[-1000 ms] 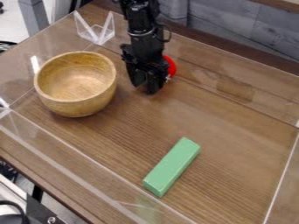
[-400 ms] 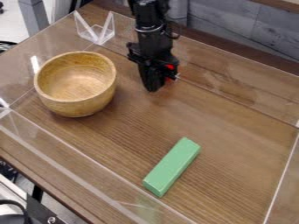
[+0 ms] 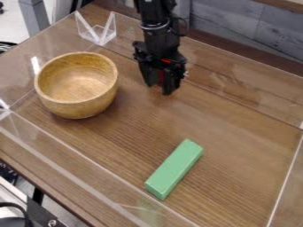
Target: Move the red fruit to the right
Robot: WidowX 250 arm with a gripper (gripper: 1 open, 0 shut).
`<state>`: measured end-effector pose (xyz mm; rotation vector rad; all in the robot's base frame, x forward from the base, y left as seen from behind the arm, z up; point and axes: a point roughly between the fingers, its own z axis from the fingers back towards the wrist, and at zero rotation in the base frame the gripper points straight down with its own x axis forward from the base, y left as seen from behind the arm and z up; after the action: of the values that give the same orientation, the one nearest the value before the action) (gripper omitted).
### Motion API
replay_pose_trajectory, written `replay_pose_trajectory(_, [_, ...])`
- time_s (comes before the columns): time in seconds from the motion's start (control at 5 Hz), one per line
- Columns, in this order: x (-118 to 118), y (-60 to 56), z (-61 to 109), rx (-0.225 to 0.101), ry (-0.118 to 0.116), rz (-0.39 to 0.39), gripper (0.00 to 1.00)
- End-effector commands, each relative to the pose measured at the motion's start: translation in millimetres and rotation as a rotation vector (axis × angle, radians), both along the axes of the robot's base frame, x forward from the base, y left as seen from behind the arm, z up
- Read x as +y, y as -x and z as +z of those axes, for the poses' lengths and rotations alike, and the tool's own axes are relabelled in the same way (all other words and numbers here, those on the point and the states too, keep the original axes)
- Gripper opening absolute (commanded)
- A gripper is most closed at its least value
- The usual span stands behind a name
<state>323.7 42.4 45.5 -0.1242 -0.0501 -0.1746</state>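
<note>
so my pincer [image 3: 160, 75] is up at the top middle of the frame, pointing down at the wooden table [image 3: 130, 133]. the red fruit [image 3: 165, 77] is right there at my fingertips, mostly hidden behind them, just bits of red showing. can't tell you if i'm open, closed or actually gripping it, my own dark fingers cover too much.

other stuff around: one wooden bowl [image 3: 77, 85] at the left of the frame, well apart from the fruit, and i see nothing inside it. one clear plastic-looking thing [image 3: 96, 29] at the upper left, maybe a container, can't make out any contents. one flat green block [image 3: 175, 169] lies slanted at the lower middle, well apart from me. one red fruit, that's the count. nothing i can see stands between my pincer and the right side of the frame.
</note>
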Motion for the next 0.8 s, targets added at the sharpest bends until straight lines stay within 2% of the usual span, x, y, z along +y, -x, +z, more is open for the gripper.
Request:
replay_pose_trajectory(0.0, [13,-15.1,11.1,-0.077,-0.01,-0.029,0.0])
replay_pose_trajectory(0.2, [14,-13.4,14.5,-0.069,-0.004,0.07,1.0])
replay_pose_trajectory(0.4, [-1,-9.6,25.2,-0.085,-0.003,-0.016,0.0])
replay_pose_trajectory(0.6, [-22,-5.4,52.4,-0.123,-0.006,-0.053,0.0])
